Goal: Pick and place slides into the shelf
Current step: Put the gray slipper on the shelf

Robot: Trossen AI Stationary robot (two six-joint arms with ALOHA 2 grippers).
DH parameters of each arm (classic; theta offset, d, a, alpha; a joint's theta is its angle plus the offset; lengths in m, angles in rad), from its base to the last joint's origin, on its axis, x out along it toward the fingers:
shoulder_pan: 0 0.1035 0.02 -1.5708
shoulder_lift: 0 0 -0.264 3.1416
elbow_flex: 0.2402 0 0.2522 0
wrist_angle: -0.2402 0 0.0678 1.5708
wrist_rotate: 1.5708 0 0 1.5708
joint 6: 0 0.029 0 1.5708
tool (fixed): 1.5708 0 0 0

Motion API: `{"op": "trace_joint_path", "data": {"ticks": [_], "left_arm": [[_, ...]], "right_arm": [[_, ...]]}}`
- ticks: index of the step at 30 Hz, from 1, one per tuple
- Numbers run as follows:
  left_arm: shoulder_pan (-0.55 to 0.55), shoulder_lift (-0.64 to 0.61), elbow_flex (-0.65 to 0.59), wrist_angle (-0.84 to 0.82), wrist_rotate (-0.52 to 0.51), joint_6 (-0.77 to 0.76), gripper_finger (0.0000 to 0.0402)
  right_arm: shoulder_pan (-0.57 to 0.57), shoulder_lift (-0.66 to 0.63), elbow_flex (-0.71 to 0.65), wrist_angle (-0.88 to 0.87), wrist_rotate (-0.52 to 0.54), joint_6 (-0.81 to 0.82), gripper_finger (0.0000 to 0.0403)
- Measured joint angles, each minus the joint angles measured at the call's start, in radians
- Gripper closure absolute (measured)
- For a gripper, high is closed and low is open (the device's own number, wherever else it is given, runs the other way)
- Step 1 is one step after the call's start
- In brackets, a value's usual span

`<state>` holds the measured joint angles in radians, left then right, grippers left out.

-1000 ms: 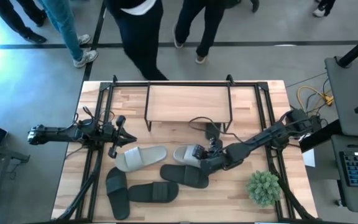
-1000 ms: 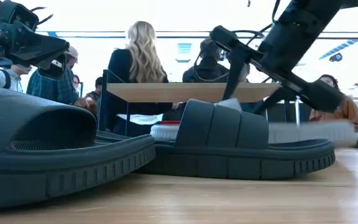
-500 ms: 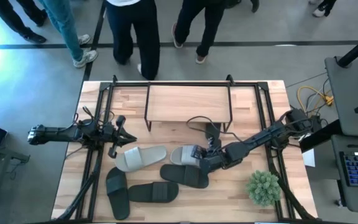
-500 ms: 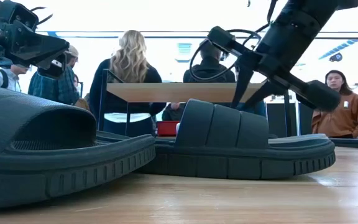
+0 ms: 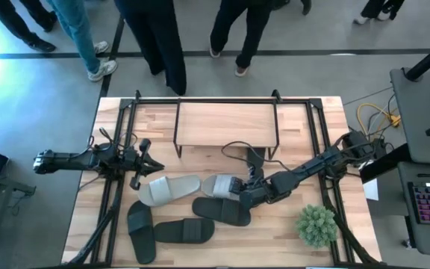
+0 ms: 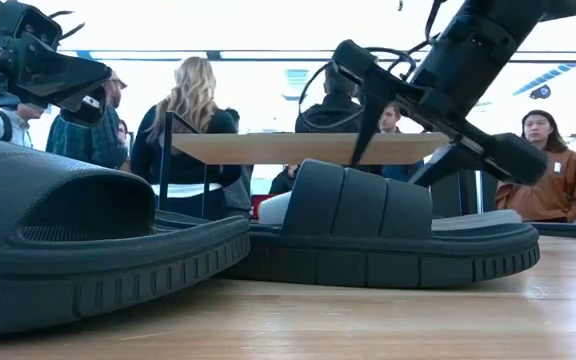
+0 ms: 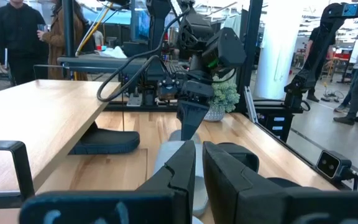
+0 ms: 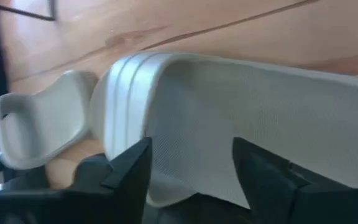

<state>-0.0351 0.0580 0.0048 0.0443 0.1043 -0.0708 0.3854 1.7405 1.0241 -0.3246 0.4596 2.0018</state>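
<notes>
Pale slide under the tool [image 5: 222, 184]: lying flat on the tabletop, in front of the shelf, between the other pale slide and the dark ones; broad strap left of centre in the right wrist view.
Second pale slide [image 5: 169, 189]: just beside the first, toward the left arm, end to end with it.
Dark slides: one [image 5: 223, 211] touching the near edge of the first pale slide; another [image 5: 184, 230] lying crosswise at the table's front; a third [image 5: 140, 229] angled beside it; a fourth [image 7: 103, 141] tucked under the shelf, seen in the left wrist view.
Handling, as a judgement: probably light moulded foam, springy rather than stiff, matte and not slippery, not fragile; sole likely to flex if lifted by one end.
Where to grip, as a judgement: across the broad strap or over the side wall beside it, near the middle, to keep the slide from drooping or swinging.
Right gripper [image 5: 242, 187]: low over the first pale slide, fingers [image 8: 128, 172] spread apart on either side of the strap end, nothing pinched yet.
Left gripper [image 5: 142, 163]: waiting near the table's left side, off the slides, fingers [image 7: 180, 171] pressed almost together, holding nothing.
Shelf [image 5: 226, 124]: at the back middle of the table, plank top bare.
Table [image 5: 327, 138]: light wood; small green plant [image 5: 316, 225] at the front right corner.
Beyond: people standing past the far edge.
</notes>
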Motion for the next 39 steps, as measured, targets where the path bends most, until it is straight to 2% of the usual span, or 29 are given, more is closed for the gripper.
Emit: {"op": "trace_joint_path", "data": {"ticks": [4, 9, 21, 27, 32, 39], "left_arm": [[0.000, 0.000, 0.000, -0.001, 0.000, 0.000, 0.0384], [0.000, -0.001, 0.000, -0.001, 0.000, 0.000, 0.0384], [0.000, 0.007, 0.000, 0.000, 0.000, 0.000, 0.0384], [0.000, 0.004, 0.000, -0.001, 0.000, 0.000, 0.0384], [0.000, 0.008, 0.000, 0.002, 0.000, 0.000, 0.0384], [0.000, 0.012, 0.000, -0.001, 0.000, 0.000, 0.0384]], "right_arm": [[0.014, -0.036, 0.001, -0.003, 0.035, -0.013, 0.0164], [0.013, -0.040, 0.001, -0.004, 0.030, -0.007, 0.0168], [-0.007, 0.072, 0.023, 0.125, 0.036, -0.021, 0.0170], [-0.025, 0.139, 0.085, 0.148, 0.039, -0.036, 0.0173], [-0.040, 0.177, 0.150, 0.144, 0.040, -0.085, 0.0206], [-0.041, 0.203, 0.205, 0.042, 0.031, -0.081, 0.0298]]}}
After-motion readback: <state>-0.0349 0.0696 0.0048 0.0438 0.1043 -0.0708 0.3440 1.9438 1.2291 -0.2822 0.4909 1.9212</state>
